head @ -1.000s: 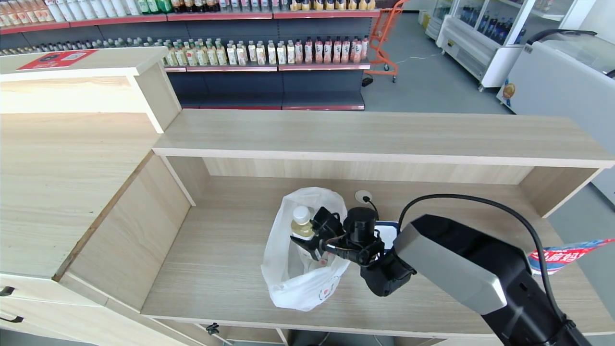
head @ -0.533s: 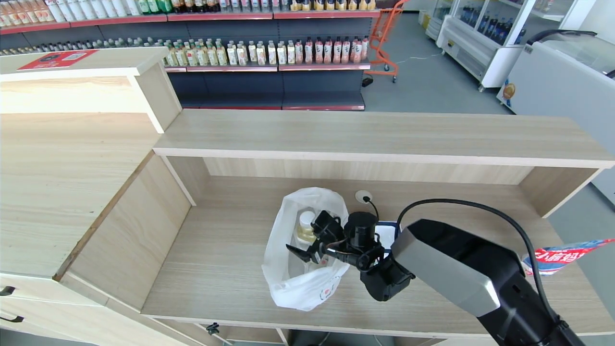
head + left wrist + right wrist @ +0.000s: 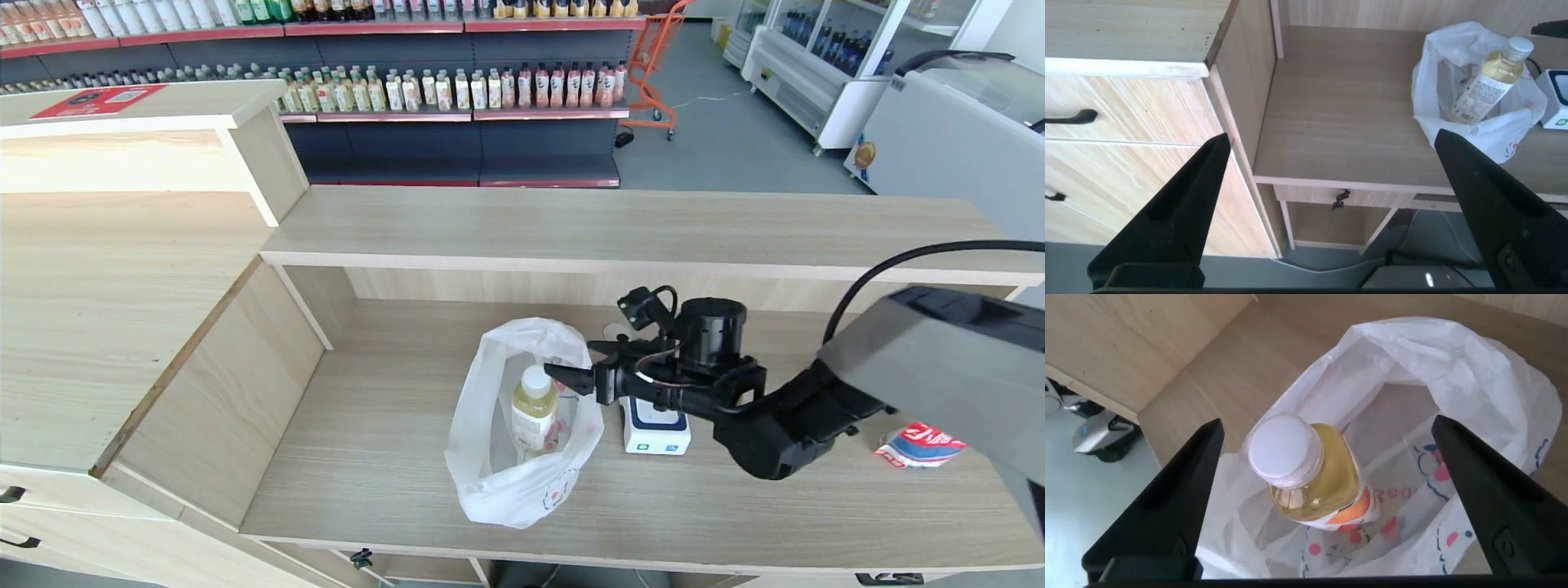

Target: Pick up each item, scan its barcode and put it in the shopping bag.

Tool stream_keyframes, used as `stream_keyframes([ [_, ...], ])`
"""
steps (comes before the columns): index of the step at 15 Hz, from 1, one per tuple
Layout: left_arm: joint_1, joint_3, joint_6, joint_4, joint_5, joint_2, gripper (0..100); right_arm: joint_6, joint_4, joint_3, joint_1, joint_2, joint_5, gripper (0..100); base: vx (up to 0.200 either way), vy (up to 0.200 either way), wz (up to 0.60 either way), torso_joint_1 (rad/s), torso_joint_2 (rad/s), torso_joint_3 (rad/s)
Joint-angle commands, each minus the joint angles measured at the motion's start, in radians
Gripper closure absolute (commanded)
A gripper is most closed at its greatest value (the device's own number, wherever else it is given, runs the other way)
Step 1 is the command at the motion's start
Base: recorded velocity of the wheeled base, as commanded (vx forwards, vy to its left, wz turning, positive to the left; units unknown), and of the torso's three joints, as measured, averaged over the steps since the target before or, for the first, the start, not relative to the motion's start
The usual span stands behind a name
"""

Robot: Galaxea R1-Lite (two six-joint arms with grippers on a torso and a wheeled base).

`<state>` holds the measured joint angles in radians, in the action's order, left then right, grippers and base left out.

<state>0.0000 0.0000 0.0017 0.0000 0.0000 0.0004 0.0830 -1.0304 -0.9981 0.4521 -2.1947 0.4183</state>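
Base of the bottle (image 3: 535, 404) within shopping bag (image 3: 490, 482) folds; red-blue packet (image 3: 922, 445) partly behind arm.

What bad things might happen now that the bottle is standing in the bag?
The bottle stands roughly upright in the soft shopping bag, so it might topple if the plastic sags. The open right gripper hangs close to the bag's rim, so if it moves off, a finger could snag the plastic and drag the bag over. The scanner sits right under that arm, so a low swing toward the snack packet could knock it.
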Motion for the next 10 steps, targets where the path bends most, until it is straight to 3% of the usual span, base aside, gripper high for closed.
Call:
stream_keyframes([
  [1,0.0,0.0,0.0,0.0,0.0,0.0,0,0.169,0.179,0.208,-0.121,0.449,0.022,0,0.0,0.0,0.0,0.0,0.0,0.0],
  [5,0.0,0.0,0.0,0.0,0.0,0.0,0,0.213,0.308,0.226,-0.242,0.65,0.022,0,0.0,0.0,0.0,0.0,0.0,0.0],
  [8,0.0,0.0,-0.003,0.0,0.0,0.003,0,0.21,0.426,0.213,-0.366,0.713,0.022,0,0.0,0.0,0.0,0.0,0.0,0.0],
  [10,0.0,0.0,-0.003,0.0,0.0,0.001,0,0.212,0.457,0.226,-0.397,0.727,0.02,0,0.0,0.0,0.0,0.0,0.0,0.0],
])
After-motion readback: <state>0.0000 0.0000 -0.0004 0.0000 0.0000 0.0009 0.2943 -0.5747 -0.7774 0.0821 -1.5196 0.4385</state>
